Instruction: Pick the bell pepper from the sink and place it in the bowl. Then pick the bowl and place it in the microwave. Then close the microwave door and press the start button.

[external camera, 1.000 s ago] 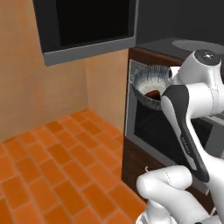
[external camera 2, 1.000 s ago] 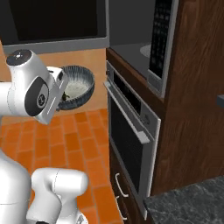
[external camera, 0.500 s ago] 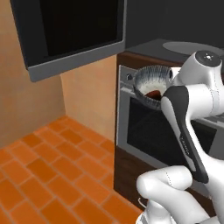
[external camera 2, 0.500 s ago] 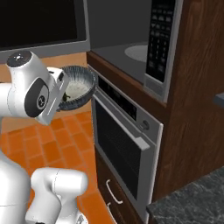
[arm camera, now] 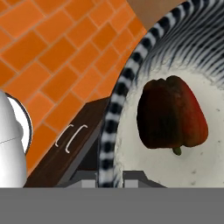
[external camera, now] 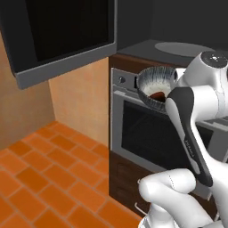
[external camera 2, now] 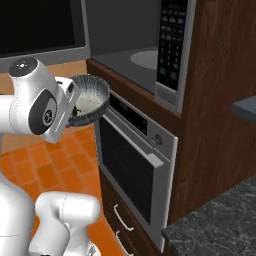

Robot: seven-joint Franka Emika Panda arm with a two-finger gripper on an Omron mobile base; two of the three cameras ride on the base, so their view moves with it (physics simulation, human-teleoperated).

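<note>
Claw (arm camera: pixel 108 177) pinching rim of bowl (external camera: pixel 153 83); bell pepper (arm camera: pixel 170 113) lying inside; bowl held aloft before open microwave (external camera 2: pixel 135 45), above oven (external camera 2: pixel 132 165).

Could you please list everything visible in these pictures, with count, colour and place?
bowl: one, dark streaked outside, pale speckled inside; held up in front of the oven.
bell pepper: one, dark red; lying inside the bowl.
microwave: one, dark grey cavity with round plate; above the oven.
microwave door: one, black glass in grey frame; swung open.
wall oven: one, grey with dark glass; below the microwave.
floor: orange tiles.
tool: one, shut on the bowl's rim.
</note>
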